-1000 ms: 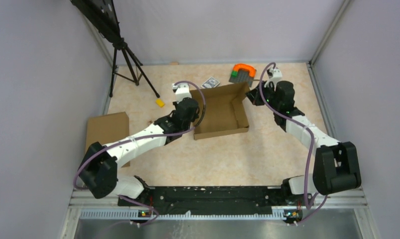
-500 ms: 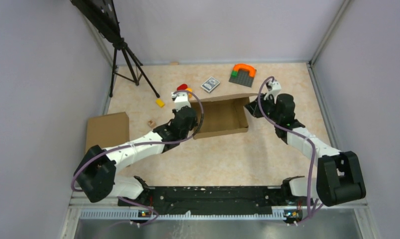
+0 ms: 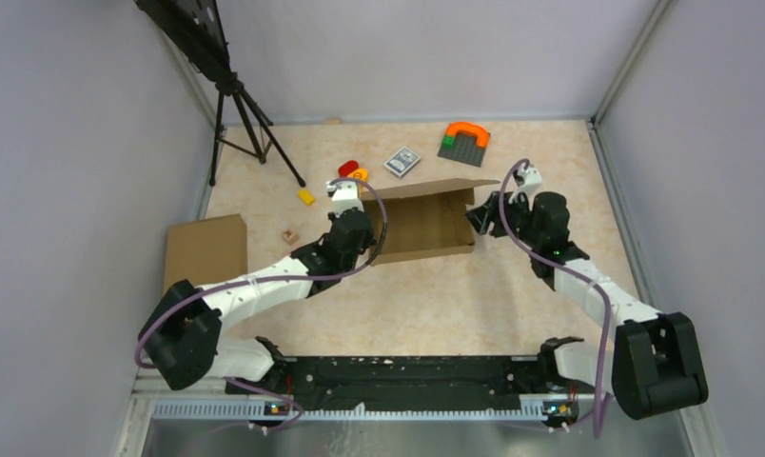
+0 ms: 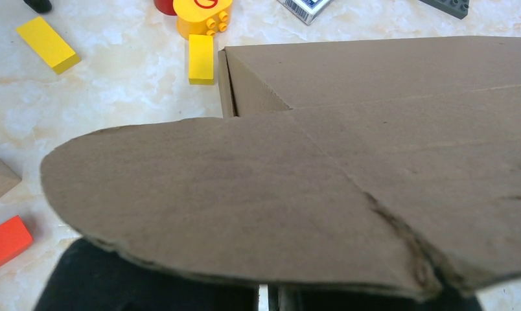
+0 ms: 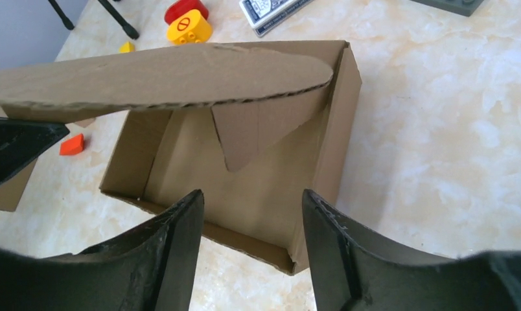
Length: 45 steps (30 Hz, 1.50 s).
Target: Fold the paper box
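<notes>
Right wrist view: right gripper (image 5: 251,199) open and empty, just short of the paper box (image 5: 326,129), which sits mid-way across the marbled tabletop (image 5: 452,162). Left gripper (image 4: 267,297), closed, props the lid flap (image 4: 245,194); I'd lower it slowly, steering its side tab (image 5: 245,136) inside.

Only one legible mark — a red circle with a slash — on yellow block (image 4: 203,13) toward table's (image 4: 115,97) far edge; card pack (image 4: 304,6) print unreadable.

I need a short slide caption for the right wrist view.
Open right gripper faces the paper box, its lid flap half closed.
</notes>
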Motion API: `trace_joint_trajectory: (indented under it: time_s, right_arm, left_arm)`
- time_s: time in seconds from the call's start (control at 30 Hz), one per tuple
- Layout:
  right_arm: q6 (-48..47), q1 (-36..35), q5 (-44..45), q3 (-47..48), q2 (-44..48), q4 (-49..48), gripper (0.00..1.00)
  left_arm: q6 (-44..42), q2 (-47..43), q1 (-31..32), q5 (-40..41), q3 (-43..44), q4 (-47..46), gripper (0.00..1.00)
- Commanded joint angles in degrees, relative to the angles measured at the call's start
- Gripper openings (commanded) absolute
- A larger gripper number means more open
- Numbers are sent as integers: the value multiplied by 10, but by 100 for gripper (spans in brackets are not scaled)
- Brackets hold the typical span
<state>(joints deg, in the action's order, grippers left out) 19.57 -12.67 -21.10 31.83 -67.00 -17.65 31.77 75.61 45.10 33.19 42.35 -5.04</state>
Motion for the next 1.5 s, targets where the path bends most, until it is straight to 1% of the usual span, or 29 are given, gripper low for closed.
trace_joint_trajectory:
  time_s: [0.0,0.1,0.17,0.23,0.33,0.43,0.5,0.57,0.8,0.9,1.0,1.03,1.17,1.27,1.4,1.47]
  right_arm:
    - [-5,-5,-16,-15,42,-5,58]
    - [-10,-5,-16,-30,76,10,59]
    - [-15,-5,-12,-45,116,10,59]
    - [-28,-4,-18,-51,150,20,63]
    - [-43,-5,-2,-32,188,72,63]
    - [-45,-5,32,10,210,114,63]
    - [-43,-5,49,45,211,139,59]
    - [-43,-5,52,85,197,160,58]
    - [-33,-6,28,252,96,226,56]
    - [-33,-17,30,301,53,245,55]
    - [-48,-42,27,345,-5,284,46]
    - [-54,-54,28,355,-25,300,45]
    - [-82,-112,49,369,-77,338,45]
    - [-90,-128,63,354,-99,350,45]
    - [-98,-127,76,322,-110,356,45]
    - [-99,-127,77,306,-108,349,46]
  left_arm:
    - [-9,-14,2,-8,-8,-23,0]
    - [-13,-13,2,-10,-9,-25,0]
    - [-14,-13,2,-12,-8,-26,0]
    - [-16,-13,2,-13,-8,-27,0]
    - [-20,-12,2,-14,-7,-28,0]
    - [-22,-15,2,-18,-6,-29,0]
    - [-25,-16,2,-23,-5,-29,0]
    - [-27,-15,2,-24,-3,-25,0]
    - [-29,-13,2,-30,1,-20,0]
    - [-36,-5,2,-38,5,-17,0]
    - [-36,0,2,-39,8,-14,0]
    - [-38,-1,2,-40,8,-14,0]
    - [-47,-4,2,-49,10,-3,0]
    - [-56,-12,2,-63,11,15,1]
    - [-70,-30,2,-91,7,37,11]
    - [-75,-42,2,-95,5,47,20]
